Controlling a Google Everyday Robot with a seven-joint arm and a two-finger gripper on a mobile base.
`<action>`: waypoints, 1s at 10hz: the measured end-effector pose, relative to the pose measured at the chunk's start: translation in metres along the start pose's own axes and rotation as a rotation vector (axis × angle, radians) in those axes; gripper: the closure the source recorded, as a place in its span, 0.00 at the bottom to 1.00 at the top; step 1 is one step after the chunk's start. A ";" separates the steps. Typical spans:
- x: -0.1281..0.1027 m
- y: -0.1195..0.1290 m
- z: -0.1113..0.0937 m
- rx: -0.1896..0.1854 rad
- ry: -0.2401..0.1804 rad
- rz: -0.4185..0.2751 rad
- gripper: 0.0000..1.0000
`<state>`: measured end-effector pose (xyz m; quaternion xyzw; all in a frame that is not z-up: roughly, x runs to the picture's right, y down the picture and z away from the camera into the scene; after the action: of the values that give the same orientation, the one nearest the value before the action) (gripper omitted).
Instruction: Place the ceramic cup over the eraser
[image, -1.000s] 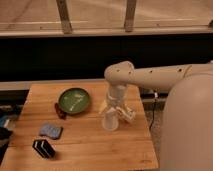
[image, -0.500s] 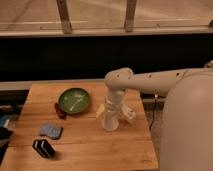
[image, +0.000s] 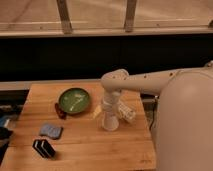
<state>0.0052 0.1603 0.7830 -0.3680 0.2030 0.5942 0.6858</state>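
Note:
The white ceramic cup (image: 110, 121) stands on the wooden table (image: 95, 147), right of centre. My gripper (image: 110, 106) hangs straight down from the white arm, open, right over the cup's top and touching or nearly touching it. The eraser (image: 43, 148), a small black block with white stripes, lies near the table's front left corner, far from the cup and the gripper.
A green bowl (image: 75, 100) sits at the back left with a small dark red thing (image: 60, 111) beside it. A blue-grey pad (image: 51, 131) lies just behind the eraser. A white box with markings (image: 127, 111) lies right of the cup. My white body (image: 185, 125) fills the right side.
The arm's bend has sunk a little, bringing the gripper lower over the cup. The cup and the other things have stayed in place.

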 end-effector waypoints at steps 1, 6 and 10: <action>0.001 -0.001 0.002 0.000 0.005 0.001 0.20; 0.010 -0.008 0.008 0.031 0.027 0.007 0.57; 0.009 -0.006 0.010 0.038 0.021 0.001 0.95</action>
<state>0.0111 0.1733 0.7848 -0.3611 0.2216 0.5866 0.6902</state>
